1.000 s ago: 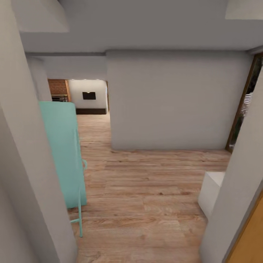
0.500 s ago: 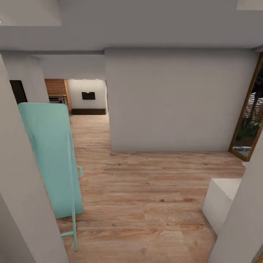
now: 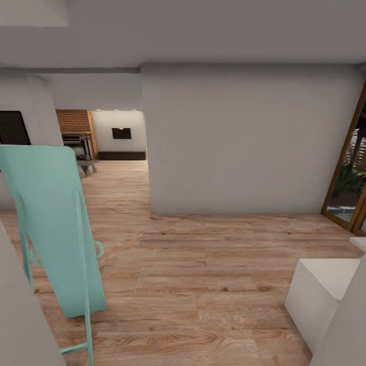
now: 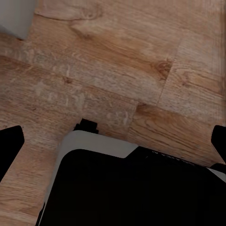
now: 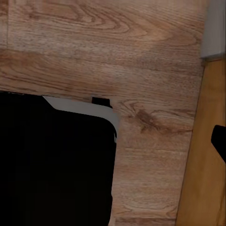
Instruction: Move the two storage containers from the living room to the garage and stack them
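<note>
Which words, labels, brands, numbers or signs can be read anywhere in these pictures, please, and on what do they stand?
None: no readable text shows in any view.
The dark panel on the far wall is plain and too small to show any marking.
The turquoise folded frame, the white block and the wood plank floor carry no print.

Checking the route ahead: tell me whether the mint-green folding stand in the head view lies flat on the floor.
No, the mint-green stand is upright, leaning on its thin legs on the wood floor.
</note>
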